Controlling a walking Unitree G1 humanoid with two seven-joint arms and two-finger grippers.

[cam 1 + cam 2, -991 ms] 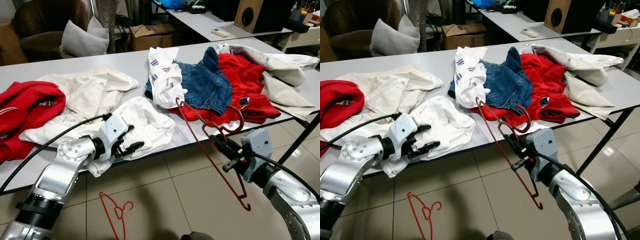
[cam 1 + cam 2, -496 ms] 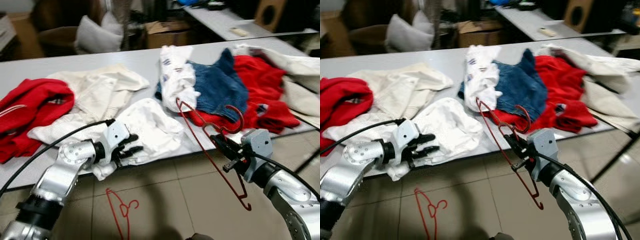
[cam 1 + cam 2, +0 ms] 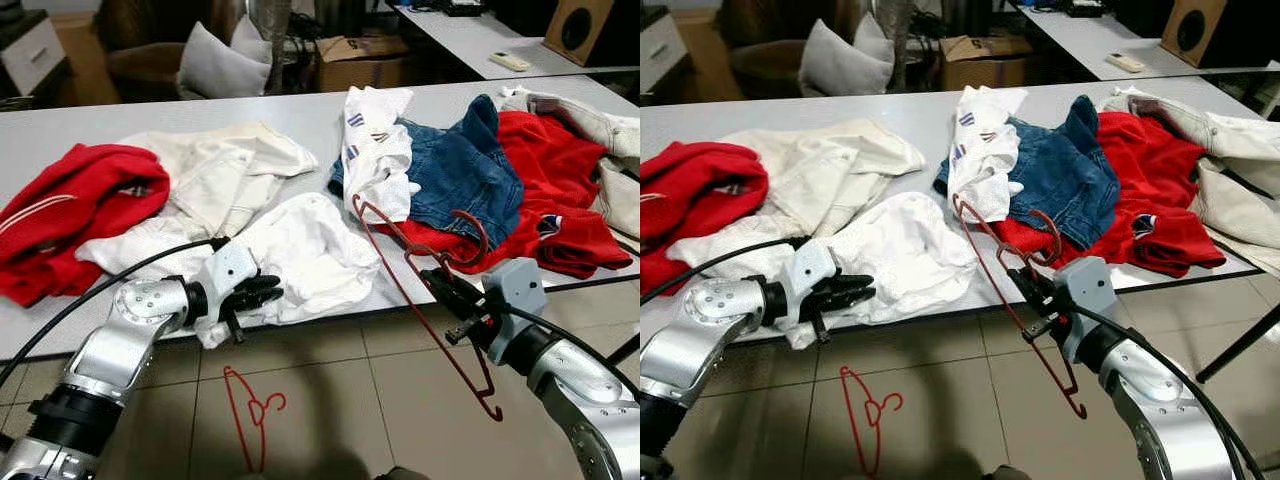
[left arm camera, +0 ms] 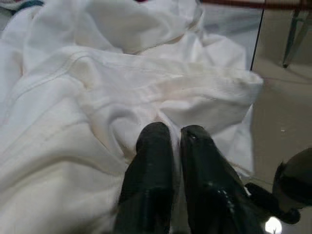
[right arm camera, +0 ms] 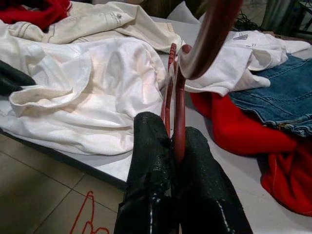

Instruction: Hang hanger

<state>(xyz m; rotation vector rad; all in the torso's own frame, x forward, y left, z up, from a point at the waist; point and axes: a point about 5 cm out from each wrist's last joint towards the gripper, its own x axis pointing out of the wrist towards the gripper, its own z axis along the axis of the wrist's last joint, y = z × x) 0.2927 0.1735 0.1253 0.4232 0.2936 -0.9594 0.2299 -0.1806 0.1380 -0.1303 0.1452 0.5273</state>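
1. My right gripper [image 3: 447, 290] is clenched on the thin red wire hanger [image 3: 420, 300], which I see held in the air just off the near edge of the long grey table [image 3: 300, 120], at about 4 o'clock in the left eye view. Its hook curls up at the top and its long side slants down toward the tiled floor [image 3: 330, 400].
2. In the right wrist view the two black fingers [image 5: 151, 161] pinch the hanger's wire between them.
3. My left gripper [image 3: 262, 292] sits at about 8 o'clock, fingers pressed together against the edge of the crumpled white cotton garment [image 3: 305, 255] that droops over the table's near edge. I cannot tell whether any cloth is caught between them.
4. A second red wire hanger [image 3: 252, 412] lies flat on the floor at 6 o'clock, below the left arm.
5. On the table, a red sweater [image 3: 75, 205] lies at 9 o'clock, and a blue denim piece [image 3: 455, 170] on red cloth [image 3: 560, 190] at 2 o'clock.
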